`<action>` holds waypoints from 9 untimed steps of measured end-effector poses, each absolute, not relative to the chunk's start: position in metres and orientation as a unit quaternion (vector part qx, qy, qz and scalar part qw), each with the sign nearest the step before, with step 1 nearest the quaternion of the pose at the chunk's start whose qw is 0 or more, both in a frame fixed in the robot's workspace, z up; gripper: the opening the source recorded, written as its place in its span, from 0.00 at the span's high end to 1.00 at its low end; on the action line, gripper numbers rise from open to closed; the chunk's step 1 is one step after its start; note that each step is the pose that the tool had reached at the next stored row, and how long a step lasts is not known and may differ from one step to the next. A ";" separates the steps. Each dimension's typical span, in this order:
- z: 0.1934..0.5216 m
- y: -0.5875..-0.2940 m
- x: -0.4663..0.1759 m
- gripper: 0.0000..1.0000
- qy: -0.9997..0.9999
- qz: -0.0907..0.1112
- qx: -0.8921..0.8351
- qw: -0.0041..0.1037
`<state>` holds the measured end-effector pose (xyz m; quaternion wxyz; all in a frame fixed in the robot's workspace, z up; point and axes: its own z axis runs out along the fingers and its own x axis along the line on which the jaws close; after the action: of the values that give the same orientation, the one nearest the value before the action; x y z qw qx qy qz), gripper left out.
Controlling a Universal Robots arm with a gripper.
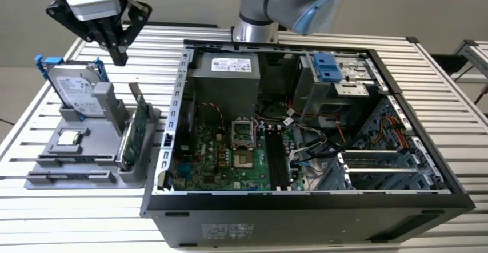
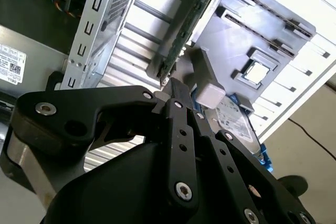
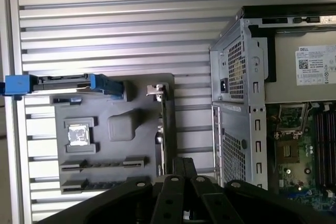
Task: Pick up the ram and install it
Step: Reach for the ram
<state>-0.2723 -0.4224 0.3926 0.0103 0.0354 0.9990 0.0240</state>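
Observation:
The ram (image 1: 76,160) is a thin dark stick standing on edge in a slot at the near end of the grey holder (image 1: 54,180), also seen in the first wrist view (image 3: 102,163). My gripper (image 1: 120,59) hangs well above the far end of that holder, near the hard drive (image 1: 76,87). Its fingers are shut with nothing between them, and they meet at a tip in both wrist views (image 2: 175,85) (image 3: 184,162). The open computer case (image 1: 177,110) lies at the exterior view's right of the holder, with the motherboard's memory slots (image 1: 276,159) exposed.
A taller green card (image 1: 135,130) stands upright along the holder's side nearest the case. A processor chip (image 1: 70,137) rests in the holder's middle. The slatted metal table (image 1: 427,87) carries everything. The arm's base (image 1: 255,30) stands behind the case.

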 end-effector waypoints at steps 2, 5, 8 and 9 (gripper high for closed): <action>0.393 -0.423 -0.275 1.00 0.999 0.024 0.035 0.010; 0.393 -0.424 -0.279 1.00 0.999 0.024 0.035 0.010; 0.393 -0.424 -0.283 1.00 0.999 0.024 0.035 0.010; 0.393 -0.424 -0.285 1.00 0.999 0.024 0.035 0.010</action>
<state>-0.2847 -0.4245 0.3926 0.0104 0.0354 0.9990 0.0240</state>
